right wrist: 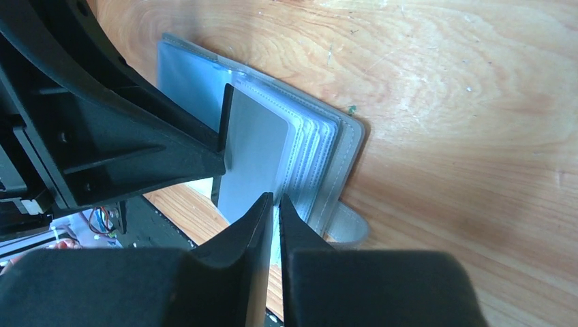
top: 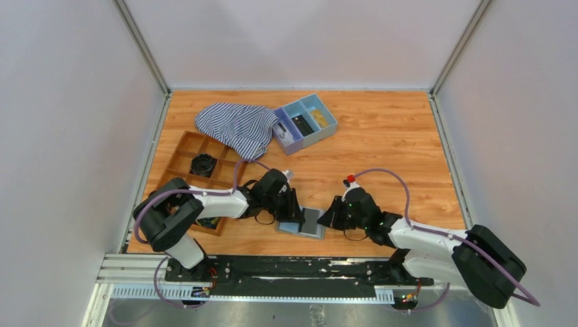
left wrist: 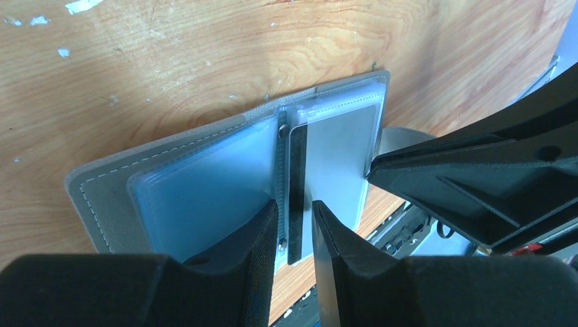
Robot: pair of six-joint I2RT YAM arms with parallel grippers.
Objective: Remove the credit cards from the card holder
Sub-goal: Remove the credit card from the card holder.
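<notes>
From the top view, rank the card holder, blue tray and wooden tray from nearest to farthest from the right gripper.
1. card holder, right beside the right gripper, on its left.
2. blue tray, far back, near centre.
3. wooden tray, at the left edge.

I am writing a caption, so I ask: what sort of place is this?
Probably a robot test cell in a laboratory. Plain white walls close in a wooden tabletop, and a left arm and a right arm stand on a metal rail at its near edge.
</notes>
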